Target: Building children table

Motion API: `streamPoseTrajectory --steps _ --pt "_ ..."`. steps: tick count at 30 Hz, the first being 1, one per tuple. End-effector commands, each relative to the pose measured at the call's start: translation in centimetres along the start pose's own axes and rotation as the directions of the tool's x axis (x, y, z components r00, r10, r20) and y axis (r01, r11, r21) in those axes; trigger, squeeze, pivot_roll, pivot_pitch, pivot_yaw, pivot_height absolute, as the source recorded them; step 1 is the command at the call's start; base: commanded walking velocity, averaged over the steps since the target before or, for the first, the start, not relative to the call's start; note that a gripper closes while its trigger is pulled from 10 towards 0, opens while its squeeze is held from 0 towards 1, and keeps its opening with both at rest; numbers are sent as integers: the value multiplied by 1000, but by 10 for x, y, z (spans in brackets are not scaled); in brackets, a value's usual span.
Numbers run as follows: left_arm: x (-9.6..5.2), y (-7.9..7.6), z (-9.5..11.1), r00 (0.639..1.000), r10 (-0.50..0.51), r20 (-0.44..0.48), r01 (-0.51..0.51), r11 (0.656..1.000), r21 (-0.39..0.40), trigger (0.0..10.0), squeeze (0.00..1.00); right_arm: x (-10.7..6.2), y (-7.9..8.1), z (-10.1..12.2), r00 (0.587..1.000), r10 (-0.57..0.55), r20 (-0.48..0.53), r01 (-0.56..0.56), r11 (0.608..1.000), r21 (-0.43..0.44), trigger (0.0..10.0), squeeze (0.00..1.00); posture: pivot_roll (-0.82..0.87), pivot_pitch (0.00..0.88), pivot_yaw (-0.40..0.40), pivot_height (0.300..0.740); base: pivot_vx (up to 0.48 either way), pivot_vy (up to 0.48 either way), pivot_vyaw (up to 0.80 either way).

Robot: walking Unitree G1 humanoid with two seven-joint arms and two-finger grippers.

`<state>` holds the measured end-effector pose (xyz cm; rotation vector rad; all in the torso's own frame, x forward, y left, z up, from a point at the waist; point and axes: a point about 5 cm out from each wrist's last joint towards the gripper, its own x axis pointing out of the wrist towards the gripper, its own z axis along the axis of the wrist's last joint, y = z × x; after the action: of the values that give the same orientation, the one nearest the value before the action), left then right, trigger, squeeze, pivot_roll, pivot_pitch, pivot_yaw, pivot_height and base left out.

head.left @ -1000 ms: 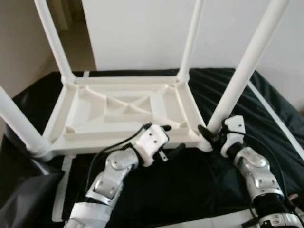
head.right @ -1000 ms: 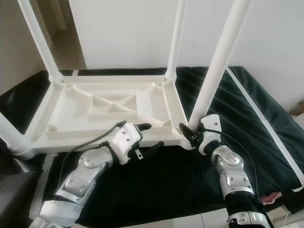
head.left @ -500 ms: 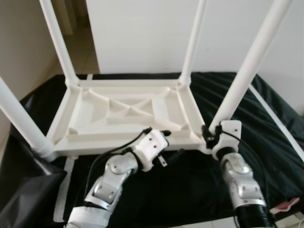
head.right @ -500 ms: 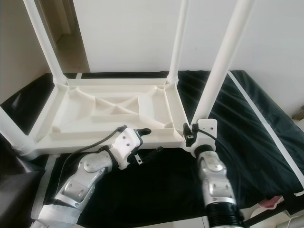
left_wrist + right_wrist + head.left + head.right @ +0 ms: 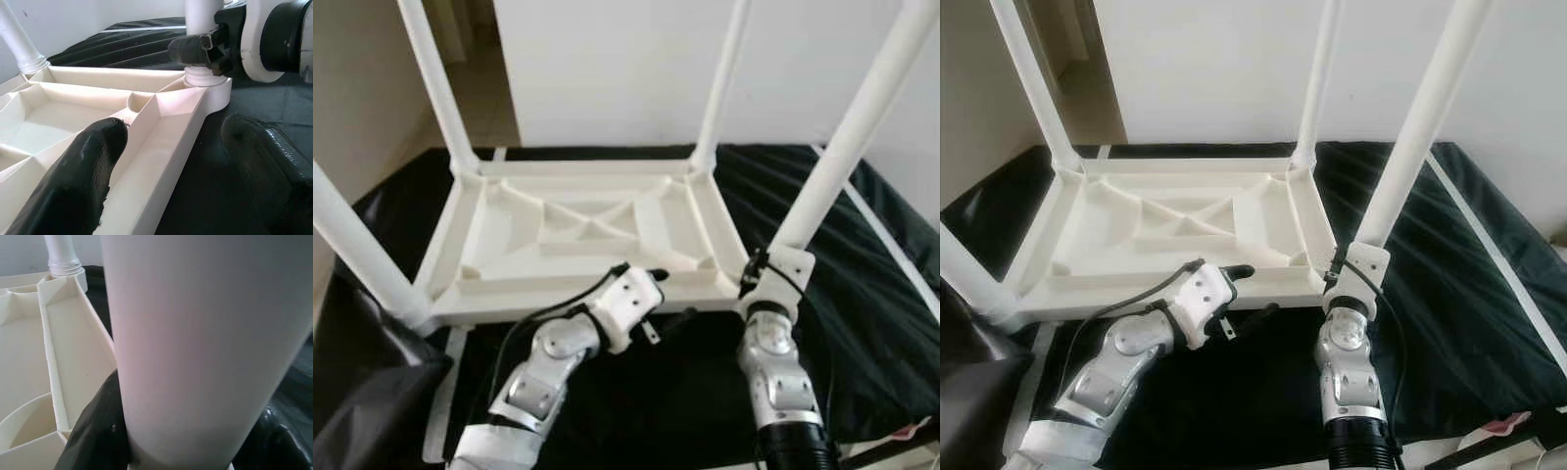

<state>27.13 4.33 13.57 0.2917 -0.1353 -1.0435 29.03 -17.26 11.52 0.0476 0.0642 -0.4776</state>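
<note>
Two pincers work low in the frame: my left gripper (image 5: 668, 297) spreads open astride the near rim of the upturned white table (image 5: 587, 230), while my right gripper (image 5: 1347, 266) clamps the near-right leg (image 5: 1420, 122) at its base. Beyond, the table lies mid-frame on black sheeting (image 5: 871, 284), with its far legs rising toward the top edge.

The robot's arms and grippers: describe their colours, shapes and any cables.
Both arms are made of rounded silver segments ending in white wrist housings. The left gripper has two long black fingers with rounded tips; the right gripper is black too. A thin black cable loops along the left arm, another by the right wrist.
</note>
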Motion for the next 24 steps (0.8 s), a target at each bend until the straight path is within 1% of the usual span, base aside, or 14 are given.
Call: streamPoseTrajectory --steps 1,6,7,10,11,12,13,15,19,20,21,22,23,24 --pt "-1 0 1 1000 8 2 -8 1000 -1 10000 0 -4 -18 -29 986 -107 -124 103 994 -38 10000 0 6 0 -30 740 0 0 0" --pt "-1 0 1 1000 10 0 -10 1000 2 10000 0 -5 -13 -26 988 -105 -116 102 994 -30 10000 0 7 0 -30 740 0 0 0" --pt "-1 0 1 1000 11 0 -11 1000 3 10000 0 -4 -13 -26 990 -92 -110 87 995 -51 10000 0 8 0 -30 740 0 0 0" --pt "-1 0 1 1000 11 1 -11 1000 3 10000 0 -4 -12 -25 993 -68 -100 63 996 -59 10000 0 9 0 -31 740 0 0 0" --pt "-1 0 1 1000 11 1 -11 1000 4 10000 0 -4 -12 -24 995 -44 -88 39 998 -59 10000 1000 9 0 -30 740 0 0 0" --pt "-1 0 1 1000 11 1 -11 1000 4 10000 0 -4 -12 -24 995 -44 -88 39 998 -59 10000 1000 9 0 -30 740 0 0 0" --pt "0 0 2 1000 11 2 -11 1000 5 10000 0 -4 -12 -22 997 -16 -71 13 999 -47 10000 1000 8 0 -31 740 0 0 0" --pt "0 1 2 1000 10 3 -10 1000 5 10000 0 -3 -13 -18 999 6 -49 -8 999 -38 10000 1000 7 0 -31 740 0 0 0" --pt "0 1 2 1000 8 1 -8 1000 6 10000 0 -2 -14 -16 999 15 -37 -17 999 -41 10000 1000 5 0 -30 740 0 0 0" --pt "0 0 2 1000 2 -1 -2 1000 9 10000 0 -3 -17 -15 999 30 -25 -32 998 -54 10000 1000 2 0 -29 740 0 0 0" --pt "0 1 2 1000 2 -3 -2 1000 11 10000 0 -4 -18 -15 998 68 -8 -69 996 -62 10000 1000 0 0 -29 740 0 0 0" --pt "0 1 2 1000 2 -3 -2 1000 11 10000 0 -4 -18 -15 998 68 -8 -69 996 -62 10000 1000 0 0 -29 740 0 0 0" --pt "1 4 2 1000 7 -5 -7 1000 18 10000 0 -6 -21 -15 992 125 12 -124 990 -63 10000 1000 1 0 -33 740 0 0 0" --pt "1 4 2 1000 7 -5 -7 1000 18 10000 0 -6 -21 -15 992 125 12 -124 990 -63 10000 1000 1 0 -33 740 0 0 0"
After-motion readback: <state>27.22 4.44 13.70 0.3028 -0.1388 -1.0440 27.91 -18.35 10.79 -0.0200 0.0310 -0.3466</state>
